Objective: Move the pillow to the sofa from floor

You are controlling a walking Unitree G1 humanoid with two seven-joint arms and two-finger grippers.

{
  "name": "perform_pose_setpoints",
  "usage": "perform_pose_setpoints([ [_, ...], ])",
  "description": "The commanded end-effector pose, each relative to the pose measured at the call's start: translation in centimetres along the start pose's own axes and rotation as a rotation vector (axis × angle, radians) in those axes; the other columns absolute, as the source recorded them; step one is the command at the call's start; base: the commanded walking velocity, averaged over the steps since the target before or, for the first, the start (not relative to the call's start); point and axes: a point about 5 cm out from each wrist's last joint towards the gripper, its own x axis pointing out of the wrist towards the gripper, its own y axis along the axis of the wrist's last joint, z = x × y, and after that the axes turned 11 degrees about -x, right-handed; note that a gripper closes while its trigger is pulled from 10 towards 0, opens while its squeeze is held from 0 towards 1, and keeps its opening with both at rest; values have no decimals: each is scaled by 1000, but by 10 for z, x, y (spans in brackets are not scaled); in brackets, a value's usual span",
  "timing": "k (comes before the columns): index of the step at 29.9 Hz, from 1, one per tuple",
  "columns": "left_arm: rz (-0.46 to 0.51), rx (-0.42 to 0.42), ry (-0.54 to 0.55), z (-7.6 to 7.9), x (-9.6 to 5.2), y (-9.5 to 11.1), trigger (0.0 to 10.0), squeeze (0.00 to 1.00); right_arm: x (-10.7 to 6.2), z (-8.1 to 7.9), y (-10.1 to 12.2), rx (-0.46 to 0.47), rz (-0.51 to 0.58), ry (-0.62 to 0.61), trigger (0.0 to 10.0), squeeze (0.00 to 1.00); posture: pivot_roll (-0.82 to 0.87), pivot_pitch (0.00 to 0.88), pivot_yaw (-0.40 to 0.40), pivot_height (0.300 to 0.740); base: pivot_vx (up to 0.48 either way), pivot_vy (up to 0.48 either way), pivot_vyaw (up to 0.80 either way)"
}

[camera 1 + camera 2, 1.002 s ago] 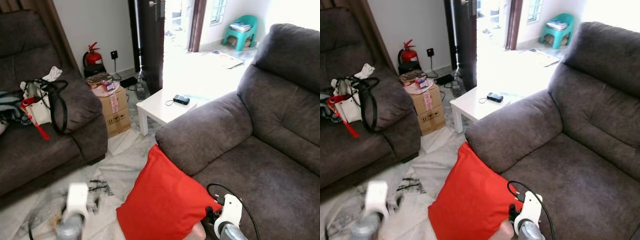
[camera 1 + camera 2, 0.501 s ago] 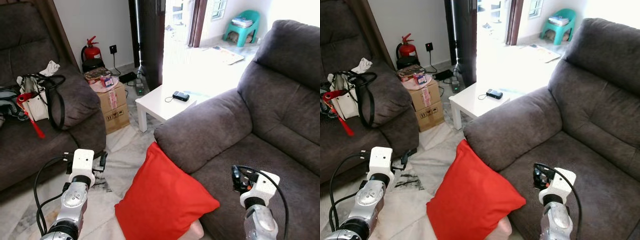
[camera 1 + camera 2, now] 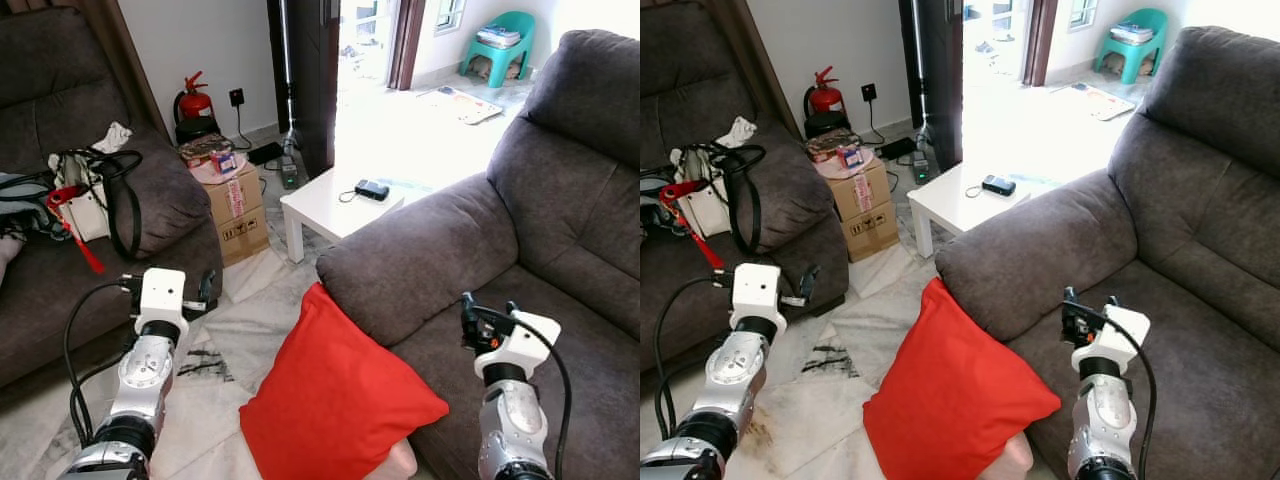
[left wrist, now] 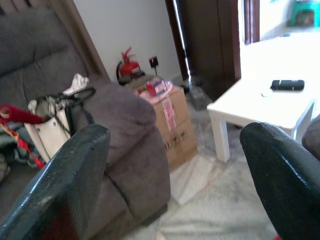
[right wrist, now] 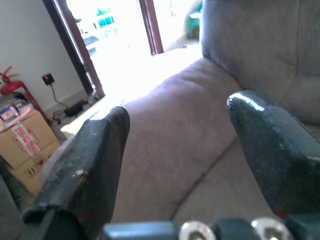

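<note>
Both tools, left tool and right tool, hover spread open and empty, flanking the pillow, which leans against the sofa on the floor, awaiting pickup.

Home living room: grey sofa, white coffee table, handbag on second couch

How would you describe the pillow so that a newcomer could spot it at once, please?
Find the big grey sofa on the right. On the floor, leaning against its armrest, is the pillow: square, plain, and bright red against the grey upholstery and pale tiles.
</note>
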Motion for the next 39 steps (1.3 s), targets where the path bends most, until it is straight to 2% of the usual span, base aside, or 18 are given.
perform_pose_setpoints([
  [1, 32, -2, 14, -3, -4, 3, 10000, 0, -7, 2, 0, -11, 19, -2, 10000, 0, 65, 0, 16, 740, 0, 0, 0],
  [3, 50, -9, 21, -3, -10, 3, 10000, 0, -16, 7, -3, -13, 23, -19, 10000, 0, 61, 0, 16, 740, 0, 0, 0],
  [6, 52, -14, 16, -1, -15, 1, 10000, 0, -22, 9, -5, -13, 21, -26, 10000, 0, 60, 0, 19, 740, 0, 0, 0],
  [8, 59, -20, -6, 6, -15, 2, 10000, 0, -21, 10, -2, -15, 31, -26, 10000, 0, 41, 0, 26, 740, 0, 0, 0],
  [13, 122, -36, -101, 40, 5, 22, 10000, 0, 6, 11, 32, -17, 140, -30, 10000, 0, -8, 0, 17, 740, 0, 0, 0],
  [15, 142, -36, -142, 50, 9, 28, 10000, 0, 12, 10, 42, -10, 177, -31, 10000, 0, -8, 0, 17, 740, 0, 0, 0],
  [16, 174, -26, -210, 68, 12, 36, 10000, 0, 16, 10, 54, -14, 220, -24, 10000, 0, -35, 0, 20, 740, 0, 0, 0],
  [18, 193, -15, -246, 78, 13, 40, 10000, 0, 18, 11, 60, -15, 237, -23, 10000, 0, -45, 0, 24, 740, 0, 0, 0],
  [20, 205, -40, -278, 89, 13, 45, 10000, 0, 17, 14, 66, -38, 264, -29, 10000, 0, -66, 0, 33, 740, 0, 0, 0],
  [23, 211, -40, -300, 95, 14, 46, 10000, 0, 15, 18, 67, -48, 270, -56, 10000, 0, -74, 0, 41, 740, 0, 0, 0],
  [28, 223, -32, -258, 83, 13, 49, 10000, 0, 3, 15, 67, -55, 271, -54, 10000, 0, -74, 0, 44, 740, 0, 0, 0],
  [30, 213, -39, -214, 72, 7, 46, 10000, 0, -5, 13, 62, -78, 246, -35, 10000, 0, -59, 0, 39, 740, 0, 0, 0],
  [31, 200, -27, -181, 62, 0, 41, 10000, 0, -15, 12, 56, -76, 222, -33, 10000, 0, -50, 0, 36, 740, 0, 0, 0],
  [34, 186, -14, -150, 52, -8, 37, 10000, 0, -24, 13, 53, -78, 205, -33, 10000, 0, -38, 0, 32, 740, 0, 0, 0],
  [35, 166, -13, -102, 40, -18, 32, 10000, 0, -35, 16, 48, -85, 171, -32, 10000, 0, -23, 0, 25, 740, 0, 0, 0],
  [36, 156, -12, -80, 34, -23, 30, 10000, 0, -38, 16, 45, -87, 157, -32, 10000, 0, -16, 0, 21, 740, 0, 0, 0],
  [39, 145, -5, -53, 27, -32, 28, 10000, 0, -44, 15, 46, -96, 144, -14, 10000, 0, -2, 0, 13, 740, 0, 0, 0],
])
